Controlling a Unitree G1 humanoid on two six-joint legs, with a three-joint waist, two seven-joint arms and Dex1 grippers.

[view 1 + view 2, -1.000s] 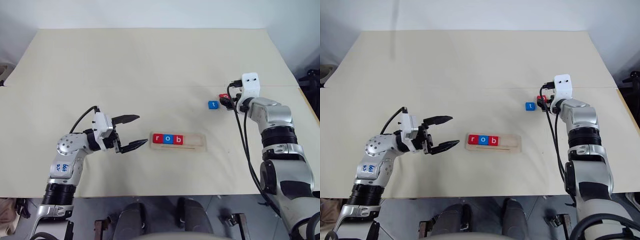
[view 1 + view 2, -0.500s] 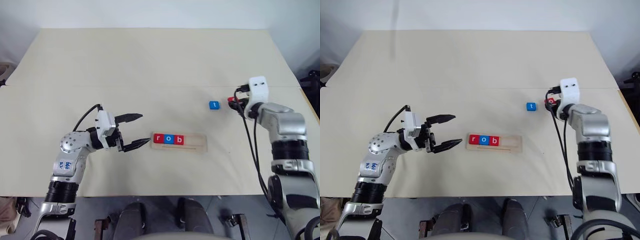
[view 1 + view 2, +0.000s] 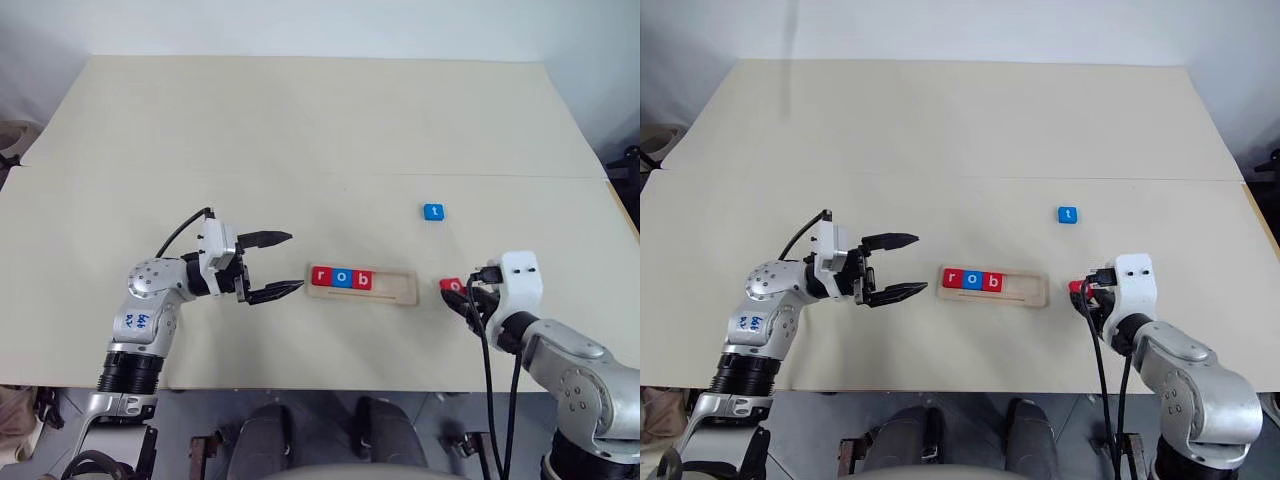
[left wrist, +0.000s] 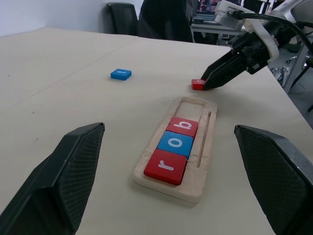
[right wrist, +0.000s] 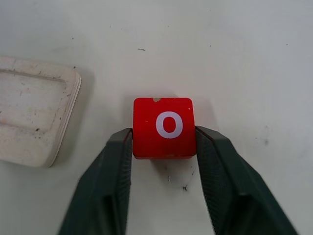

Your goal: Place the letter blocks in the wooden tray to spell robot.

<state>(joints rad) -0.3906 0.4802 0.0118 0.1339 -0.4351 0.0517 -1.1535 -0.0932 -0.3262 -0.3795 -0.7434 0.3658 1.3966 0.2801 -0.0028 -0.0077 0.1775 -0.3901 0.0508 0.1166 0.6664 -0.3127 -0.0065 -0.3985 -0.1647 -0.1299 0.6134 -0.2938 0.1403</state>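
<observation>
Wooden tray holds r, o, b; two right slots are unfilled. Red o block is pinched by the right gripper just right of the tray; blue t block lies farther off, left gripper gaping empty.

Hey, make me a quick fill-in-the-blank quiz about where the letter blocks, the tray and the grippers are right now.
1. The wooden tray holds ___ letter blocks.
2. The right gripper is closed on a red block bearing the letter ___.
3. The blue block lying alone on the table shows the letter ___.
4. The left gripper, beside the tray, has its fingers ___.

Missing words: three; o; t; open
</observation>
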